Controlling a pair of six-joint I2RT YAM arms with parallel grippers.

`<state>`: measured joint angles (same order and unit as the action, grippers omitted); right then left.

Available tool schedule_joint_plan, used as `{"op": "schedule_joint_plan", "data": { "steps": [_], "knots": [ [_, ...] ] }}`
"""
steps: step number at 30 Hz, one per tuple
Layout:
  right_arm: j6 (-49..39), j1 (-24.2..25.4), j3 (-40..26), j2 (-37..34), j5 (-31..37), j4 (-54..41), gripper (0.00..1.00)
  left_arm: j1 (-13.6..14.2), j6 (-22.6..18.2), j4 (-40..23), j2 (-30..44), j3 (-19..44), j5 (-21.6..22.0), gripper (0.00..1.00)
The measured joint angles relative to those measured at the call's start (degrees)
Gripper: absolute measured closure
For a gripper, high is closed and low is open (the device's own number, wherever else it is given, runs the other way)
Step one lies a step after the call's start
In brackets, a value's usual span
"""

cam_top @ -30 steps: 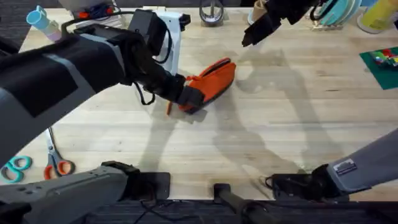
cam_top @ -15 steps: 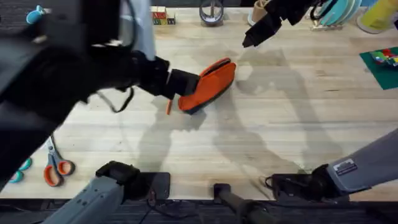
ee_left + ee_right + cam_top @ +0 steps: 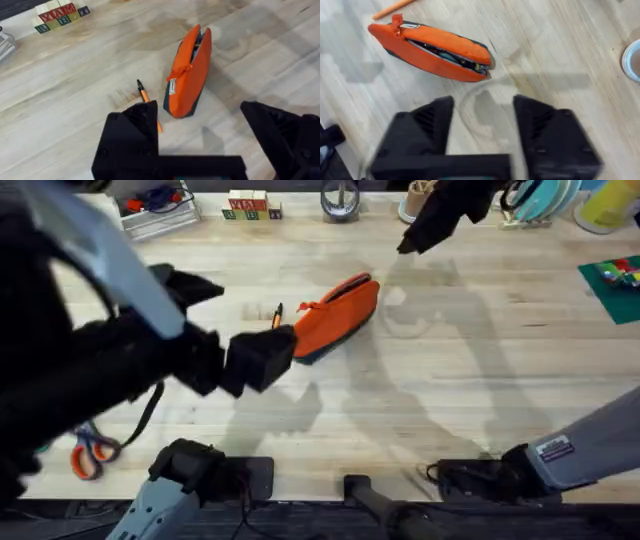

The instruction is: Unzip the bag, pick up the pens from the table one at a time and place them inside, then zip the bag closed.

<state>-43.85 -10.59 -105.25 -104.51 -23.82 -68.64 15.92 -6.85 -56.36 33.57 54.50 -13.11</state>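
Observation:
The orange bag [image 3: 338, 312] lies on the table [image 3: 470, 370] near the middle, its zipper drawn open along the top [image 3: 445, 54]. In the left wrist view the bag [image 3: 189, 75] has its gap showing at the far end. A thin orange pen [image 3: 277, 315] with a black tip rests just left of the bag, also seen as the pen [image 3: 147, 100] and the pen [image 3: 395, 6]. My left gripper [image 3: 262, 358] hovers open, near-left of the bag and above the table; its fingers [image 3: 132, 130] hold nothing. My right gripper [image 3: 418, 235] is open beyond the bag, with its fingers [image 3: 432, 120] clear of the pouch.
Orange-handled scissors [image 3: 90, 450] lie at the near left. Letter blocks [image 3: 245, 205] and a metal ring object [image 3: 340, 200] stand along the far edge. A green mat [image 3: 612, 280] sits at the right. The left arm looms large and dark over the left half.
My left gripper has drawn back from the bag's left end and risen, uncovering the pen. The right gripper has barely shifted.

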Motion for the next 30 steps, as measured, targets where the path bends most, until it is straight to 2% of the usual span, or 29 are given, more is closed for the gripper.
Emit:
{"op": "schedule_joint_plan", "data": {
  "steps": [3,7,19,30],
  "knots": [
    [-1.4,0.0,0.0,0.0,0.0,-0.1,0.706,0.0,0.0,-1.5,-2.6,0.0,-0.4,0.006],
    [-4.6,0.0,0.0,0.0,0.0,-0.1,0.953,0.0,0.0,-1.7,-5.3,0.0,-0.6,0.006],
    [-23.3,0.0,0.0,-0.1,-0.7,0.0,0.971,0.0,0.0,-1.8,-6.3,0.0,-0.6,0.006],
    [-38.2,0.0,0.0,-4.1,-4.1,0.1,0.971,0.0,0.0,-1.8,-6.3,0.0,-0.6,0.005]
  ]
}}
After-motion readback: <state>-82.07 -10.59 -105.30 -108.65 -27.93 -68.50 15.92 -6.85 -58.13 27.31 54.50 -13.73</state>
